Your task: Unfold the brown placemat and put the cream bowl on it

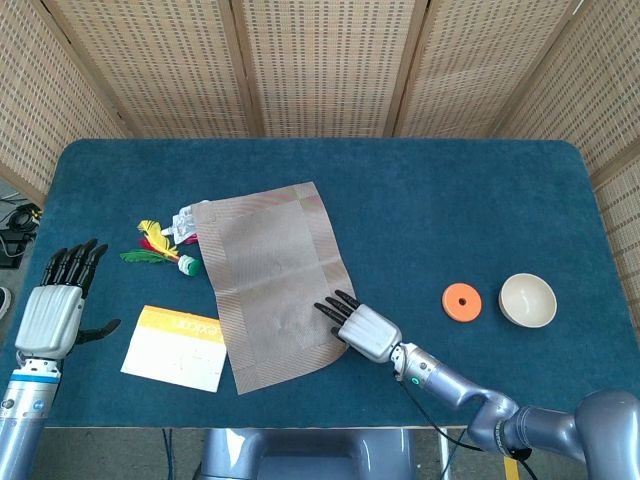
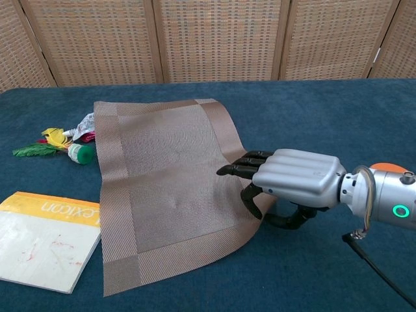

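Fingers (image 2: 242, 170) of right hand (image 2: 294, 182) laid over near right edge of brown placemat (image 2: 170, 188), thumb curled beneath that edge, pinching it. Placemat spread open on blue surface (image 1: 420, 200), left of centre. Cream bowl (image 1: 527, 299) upright near right end, well apart from placemat, just beside orange disc (image 1: 461, 299). Left hand (image 1: 55, 305) at left edge, fingers apart, holding nothing. Yellow-and-white booklet (image 1: 177, 347) beside placemat's near left corner; shuttlecock and colourful feathers (image 1: 160, 246) by its far left corner.
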Motion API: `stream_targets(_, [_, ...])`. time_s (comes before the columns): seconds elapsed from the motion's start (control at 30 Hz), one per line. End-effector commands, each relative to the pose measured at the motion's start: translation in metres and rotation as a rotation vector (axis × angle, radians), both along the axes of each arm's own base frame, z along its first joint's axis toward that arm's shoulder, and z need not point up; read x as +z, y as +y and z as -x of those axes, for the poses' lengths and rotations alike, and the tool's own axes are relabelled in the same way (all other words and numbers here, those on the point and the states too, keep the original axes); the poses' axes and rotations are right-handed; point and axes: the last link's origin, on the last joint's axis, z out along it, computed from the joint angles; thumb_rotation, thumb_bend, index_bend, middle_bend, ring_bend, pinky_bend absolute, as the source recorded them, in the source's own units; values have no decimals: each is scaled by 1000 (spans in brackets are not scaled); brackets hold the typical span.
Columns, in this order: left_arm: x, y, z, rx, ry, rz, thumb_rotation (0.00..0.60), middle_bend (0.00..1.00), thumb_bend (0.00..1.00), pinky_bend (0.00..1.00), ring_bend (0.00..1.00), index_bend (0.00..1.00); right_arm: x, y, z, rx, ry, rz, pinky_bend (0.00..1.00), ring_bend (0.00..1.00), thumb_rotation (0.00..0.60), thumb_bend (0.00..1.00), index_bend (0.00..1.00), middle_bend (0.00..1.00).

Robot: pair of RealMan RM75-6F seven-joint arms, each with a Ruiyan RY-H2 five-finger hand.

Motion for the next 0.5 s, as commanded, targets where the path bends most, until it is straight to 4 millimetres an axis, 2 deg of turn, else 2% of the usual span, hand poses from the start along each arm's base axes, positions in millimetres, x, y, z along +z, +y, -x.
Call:
stream_targets(0.03, [0,0,0,0,0,2,600,0,0,0,0,0,1,3,1,15,-15,-5,0,0,600,690,695,0])
stream_targets(0.27, [0,1,1,3,-2,1,600,0,0,0,0,0,17,18,14,106,-6,-17,0,0,600,689,736,4])
stream_targets(0.37, [1,1,1,8,-3,2,600,0,0,0,0,0,40,26,27,191,17,8,0,0,600,688,738,10])
stream_targets(0.5, [1,3,2,13,-9,6,600,0,0,0,0,0,71,17,39,320,112,91,0,0,600,685,741,23])
